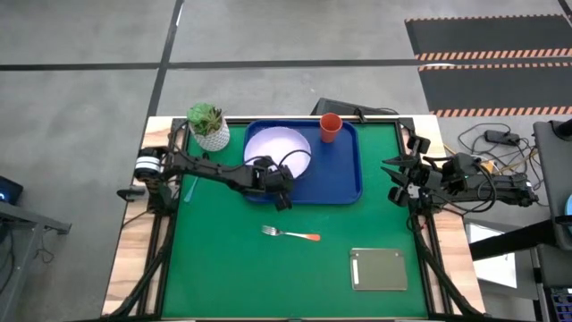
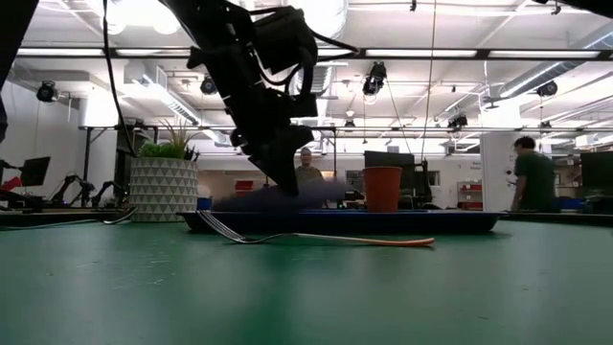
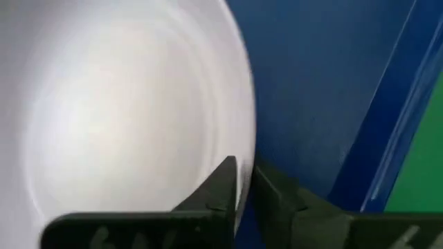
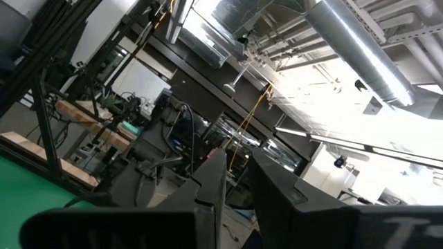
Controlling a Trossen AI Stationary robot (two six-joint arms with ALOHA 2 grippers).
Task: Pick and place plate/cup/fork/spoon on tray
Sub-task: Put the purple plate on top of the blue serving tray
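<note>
Left pincer [image 3: 243, 181] clamped on plate [image 1: 276, 147] rim, inside tray [image 1: 344, 183]. Best lowered flat beside cup [image 1: 330, 127] before release. Right pincer [image 1: 393, 179] nearly closed, empty, beyond the tray's edge.

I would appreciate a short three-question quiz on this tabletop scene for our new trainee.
1. True or false: the cup stands on the tray.
2. Which item lies on the green mat in front of the tray? A) spoon B) fork C) plate
3. Fill in: the left gripper is closed on the rim of the ____.

Key: 1 true; 2 B; 3 plate. The right gripper waits at the table's right edge.
</note>
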